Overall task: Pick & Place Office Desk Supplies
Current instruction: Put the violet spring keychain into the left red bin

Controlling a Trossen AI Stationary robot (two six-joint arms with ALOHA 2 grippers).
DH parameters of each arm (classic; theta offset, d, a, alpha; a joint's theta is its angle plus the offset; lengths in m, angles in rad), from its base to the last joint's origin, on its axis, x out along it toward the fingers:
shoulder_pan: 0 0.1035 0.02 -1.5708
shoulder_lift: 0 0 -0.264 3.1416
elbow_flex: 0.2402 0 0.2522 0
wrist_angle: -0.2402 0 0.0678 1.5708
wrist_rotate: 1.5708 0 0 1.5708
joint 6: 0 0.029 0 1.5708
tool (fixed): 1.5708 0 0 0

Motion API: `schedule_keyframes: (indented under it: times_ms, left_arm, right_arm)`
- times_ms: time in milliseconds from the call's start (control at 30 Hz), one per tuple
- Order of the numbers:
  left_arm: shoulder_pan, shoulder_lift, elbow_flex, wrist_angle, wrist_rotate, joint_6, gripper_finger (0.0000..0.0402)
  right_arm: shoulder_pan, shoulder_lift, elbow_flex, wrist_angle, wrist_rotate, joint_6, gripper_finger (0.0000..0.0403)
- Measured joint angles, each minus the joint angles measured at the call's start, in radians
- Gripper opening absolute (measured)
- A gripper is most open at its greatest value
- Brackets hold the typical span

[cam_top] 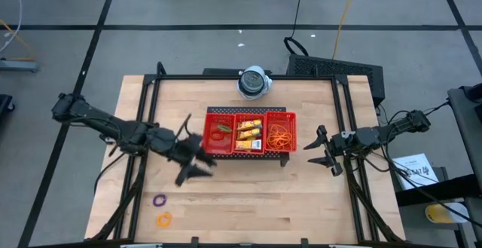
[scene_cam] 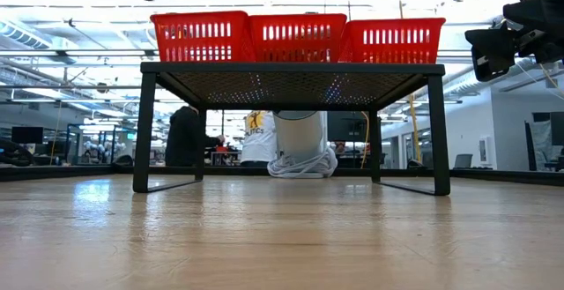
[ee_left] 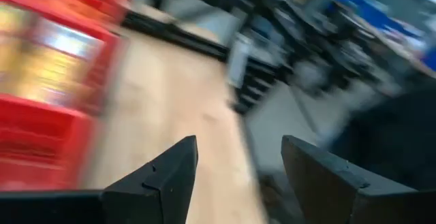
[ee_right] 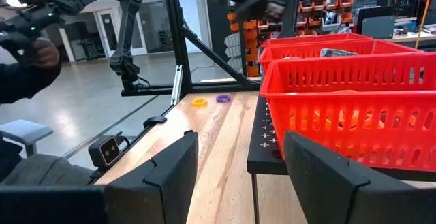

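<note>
The red mesh tray stands on a black stand in the middle of the table. Its left compartment holds an orange band and a green ring, its middle one yellow packets, its right one orange rubber bands. A purple ring and an orange ring lie flat on the table at the near left. My left gripper hovers open just left of the tray with nothing between its fingers. My right gripper waits open to the right of the tray.
A round white-grey device sits behind the tray at the far edge. The stand's black legs rise from the table under the tray. Bare wood lies in front of the tray. People show in the room beyond.
</note>
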Motion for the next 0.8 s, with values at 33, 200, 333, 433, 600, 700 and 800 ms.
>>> schedule_keyframes:
  times_ms: [33,200,333,433,600,700,800]
  left_arm:
    - [-0.026,0.002,0.000,-0.005,0.022,-0.007,0.0225]
    - [-0.174,0.043,0.001,-0.008,-0.039,-0.090,0.0225]
    - [-0.296,0.079,0.000,-0.067,-0.177,-0.176,0.0225]
    - [-0.370,0.097,0.001,-0.195,-0.264,-0.325,0.0225]
    - [-0.455,0.157,0.001,-0.475,-0.260,-0.733,0.0225]
    - [-0.508,0.196,0.000,-0.617,-0.166,-0.988,0.0225]
    - [-0.553,0.249,0.000,-0.705,-0.088,-1.181,0.0225]
  right_arm:
    - [0.000,0.000,0.000,0.000,0.000,0.000,0.0206]
    - [0.000,0.000,0.000,-0.001,0.000,0.000,0.0206]
    - [0.000,0.000,0.000,-0.001,0.000,0.000,0.0206]
    - [0.000,0.000,0.000,-0.001,0.000,0.000,0.0206]
    - [0.000,0.000,0.000,-0.001,0.000,0.000,0.0206]
    - [0.000,0.000,0.000,-0.001,0.000,0.000,0.0206]
    - [0.000,0.000,0.000,-0.001,0.000,0.000,0.0206]
